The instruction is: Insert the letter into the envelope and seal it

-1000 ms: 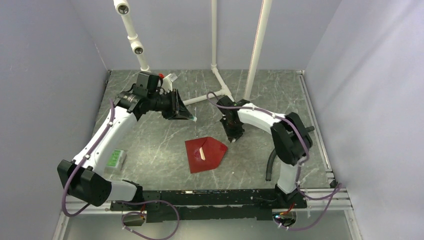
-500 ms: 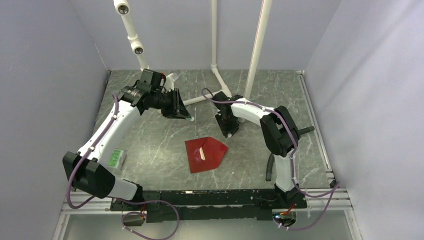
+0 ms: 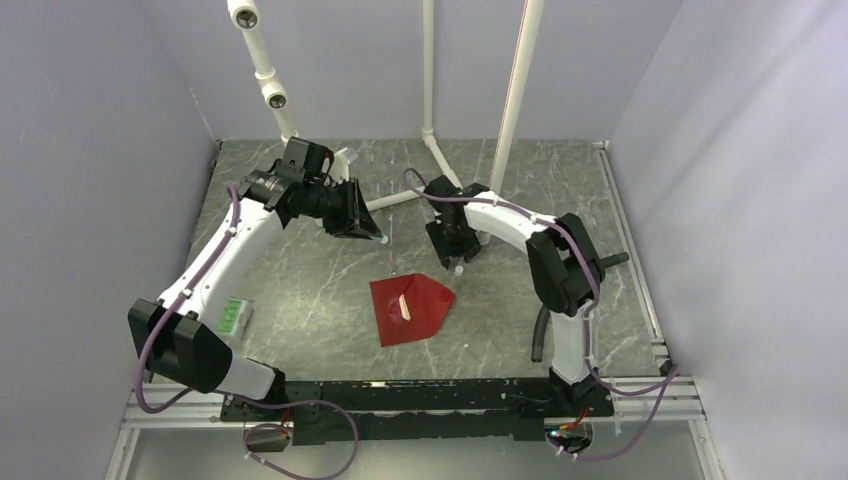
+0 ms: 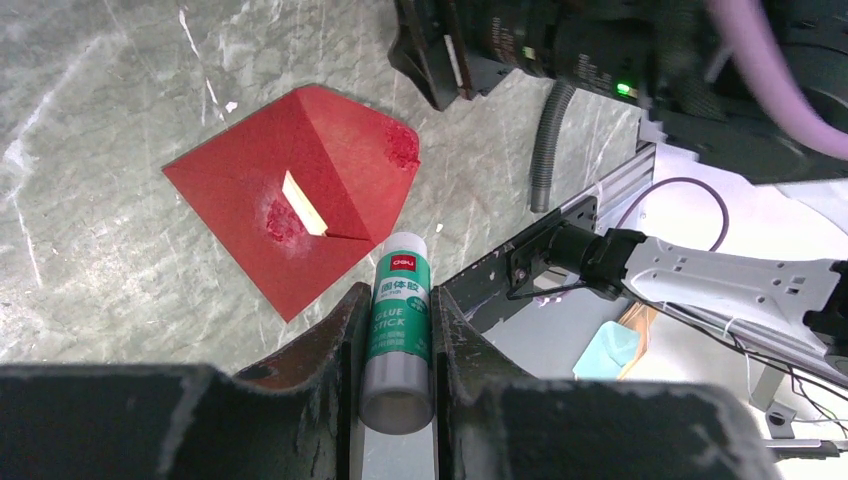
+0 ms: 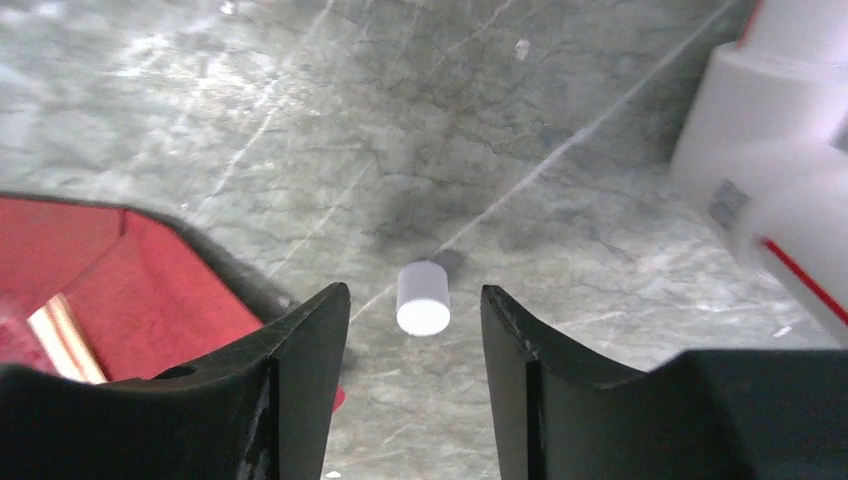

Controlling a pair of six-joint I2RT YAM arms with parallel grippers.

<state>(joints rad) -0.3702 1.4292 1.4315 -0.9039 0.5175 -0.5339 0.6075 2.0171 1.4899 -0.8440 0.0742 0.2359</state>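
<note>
Left gripper (image 4: 397,300): clamped on a glue stick (image 4: 399,350), nozzle end out and uncapped, hanging above the table back-left of the envelope.

Envelope (image 3: 410,308): lies flat mid-table between the arms, with the flap open and its point toward the right arm. The letter (image 4: 303,203) is nearly all inside; only a thin peach sliver shows at the mouth.

Handling, my read:
- Thin paper, light, floppy, and it slides easily on this top.
- Pinning the body while working the flap looks wise.
- Take the flap by its point or a free edge, not the flat middle.
- The rough patches on the red could be glue, so avoid pinching there.

Right gripper (image 5: 412,330): jaws wide apart, nothing held, poised around a small white cap (image 5: 423,295) standing on the table just beyond the flap point.

Surface: grey-green marbled table (image 3: 300,290), hard and smooth. A green-and-white packet (image 3: 230,317) sits at far left, well clear. White pipes (image 3: 428,80) rise at the back, close to the right wrist. Plain walls (image 3: 100,150) enclose three sides.
</note>
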